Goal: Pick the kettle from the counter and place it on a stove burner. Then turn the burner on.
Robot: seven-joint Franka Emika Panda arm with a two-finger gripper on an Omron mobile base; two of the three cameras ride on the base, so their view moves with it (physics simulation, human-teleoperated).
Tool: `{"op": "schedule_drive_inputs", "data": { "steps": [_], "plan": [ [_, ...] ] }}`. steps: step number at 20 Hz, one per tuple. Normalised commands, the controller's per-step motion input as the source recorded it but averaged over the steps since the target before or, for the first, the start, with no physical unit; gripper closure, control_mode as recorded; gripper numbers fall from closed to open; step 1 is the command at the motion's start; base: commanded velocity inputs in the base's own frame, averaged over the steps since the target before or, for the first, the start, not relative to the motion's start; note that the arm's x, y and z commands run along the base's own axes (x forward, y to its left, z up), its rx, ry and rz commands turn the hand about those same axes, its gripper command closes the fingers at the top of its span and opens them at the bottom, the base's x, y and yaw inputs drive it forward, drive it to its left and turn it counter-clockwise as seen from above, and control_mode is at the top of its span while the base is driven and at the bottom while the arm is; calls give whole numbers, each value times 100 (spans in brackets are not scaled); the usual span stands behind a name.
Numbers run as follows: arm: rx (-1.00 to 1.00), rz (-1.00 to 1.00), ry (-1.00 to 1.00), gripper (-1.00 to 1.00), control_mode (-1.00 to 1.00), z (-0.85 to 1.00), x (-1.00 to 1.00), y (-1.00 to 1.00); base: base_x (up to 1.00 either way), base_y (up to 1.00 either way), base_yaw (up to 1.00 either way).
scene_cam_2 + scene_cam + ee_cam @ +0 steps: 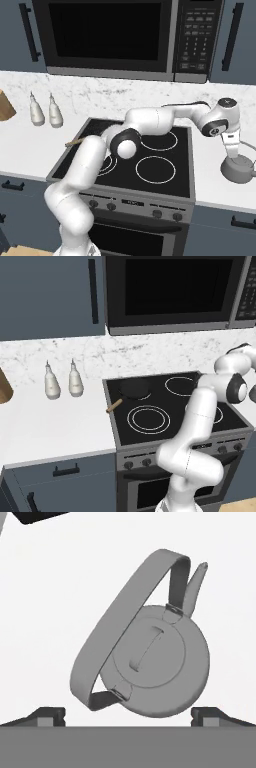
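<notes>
While the arm reaches across the stove to the right, the jaws [128,716] hang above the kettle [150,657], spread wide apart, one tip showing on each side of it in the hand view and neither touching it. The kettle is squat and grey, with a round domed lid that carries a flat strip grip, a broad arched handle leaning to one side, and a short pointed spout. In the right base view the kettle [239,169] stands on the white worktop [220,185] just right of the stove, with the hand directly over it.

On the near row of the black cooktop lies the burner [148,419], two concentric white rings, with nothing on it. Behind it a dark pan [134,389] sits on the back left ring, its wooden handle [114,405] poking out over the stove's left edge; I cannot tell whether anything is in it. Farther left, two white bottles [63,381] stand side by side on the worktop near the wall. A microwave [115,37] hangs above the stove.
</notes>
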Motion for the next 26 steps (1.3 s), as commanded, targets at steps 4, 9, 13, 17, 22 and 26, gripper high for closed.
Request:
{"op": "schedule_drive_inputs", "data": {
  "steps": [4,9,13,17,22,26],
  "plan": [
    [0,-16,0,-100,-100,-9,18,-34,0,0,0],
    [0,-14,0,-100,-100,-2,20,-34,0,0,0],
    [0,-10,0,-100,-100,-2,27,-30,0,0,0],
    [0,-5,0,-100,-100,-5,21,-22,0,0,0],
    [0,-4,0,100,-100,-19,-10,-28,0,0,0],
    [0,0,-1,100,-100,-32,-88,-5,0,0,0]
  ]
}}
